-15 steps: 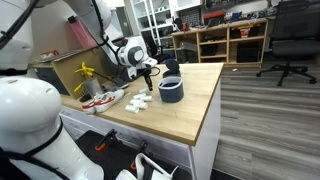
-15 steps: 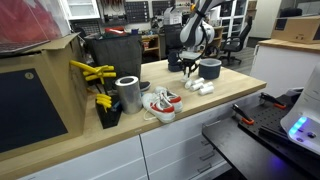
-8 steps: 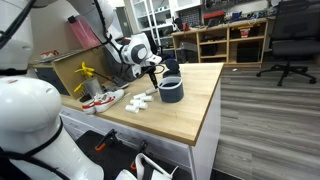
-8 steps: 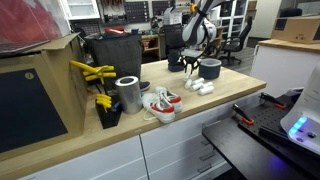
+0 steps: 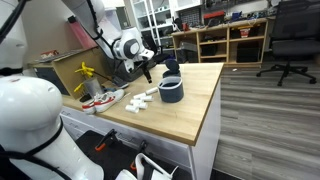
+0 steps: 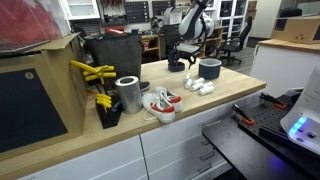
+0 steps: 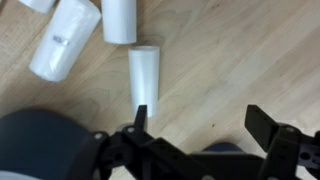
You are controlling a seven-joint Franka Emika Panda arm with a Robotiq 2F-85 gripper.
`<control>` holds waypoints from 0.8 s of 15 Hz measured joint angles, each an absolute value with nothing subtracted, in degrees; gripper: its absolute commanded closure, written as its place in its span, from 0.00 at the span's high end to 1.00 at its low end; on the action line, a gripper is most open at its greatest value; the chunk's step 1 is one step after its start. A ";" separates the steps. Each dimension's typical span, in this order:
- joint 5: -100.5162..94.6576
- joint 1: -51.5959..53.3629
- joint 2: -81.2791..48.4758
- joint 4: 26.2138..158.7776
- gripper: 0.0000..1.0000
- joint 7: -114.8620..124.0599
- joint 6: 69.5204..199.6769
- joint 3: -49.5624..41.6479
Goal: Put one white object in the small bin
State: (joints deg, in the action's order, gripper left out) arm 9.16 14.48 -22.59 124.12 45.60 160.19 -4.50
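Note:
Several white cylinders lie on the wooden table, seen in both exterior views. In the wrist view one white cylinder lies just ahead of the left fingertip, with others further off. The small dark bin stands beside them; its rim fills the lower left of the wrist view. My gripper hovers above the table next to the bin, open, with nothing between its fingers. The bin's inside is partly visible.
A pair of red-and-white sneakers, a metal can and yellow-handled tools sit along the table. A dark crate stands behind. The table's edge drops off beside the bin.
The gripper has gone from shut to open. The arm has risen a little, away from the white cylinders.

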 measured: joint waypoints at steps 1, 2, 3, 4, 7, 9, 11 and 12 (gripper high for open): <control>9.16 14.80 -21.56 124.79 1.00 45.61 160.10 -4.14; 9.16 14.96 -20.78 125.43 1.00 45.63 159.85 -3.82; 9.13 15.03 -20.25 126.03 1.00 45.80 159.41 -3.66; 9.04 15.03 -20.00 126.56 1.00 46.38 159.01 -3.65; 8.35 14.76 -20.27 128.36 1.00 47.52 158.58 -4.41; 7.57 14.47 -21.08 129.37 1.00 47.66 158.58 -5.41; 6.78 14.17 -22.27 129.76 1.00 47.66 158.58 -6.47; 6.47 14.06 -22.84 129.77 1.00 47.66 158.58 -6.90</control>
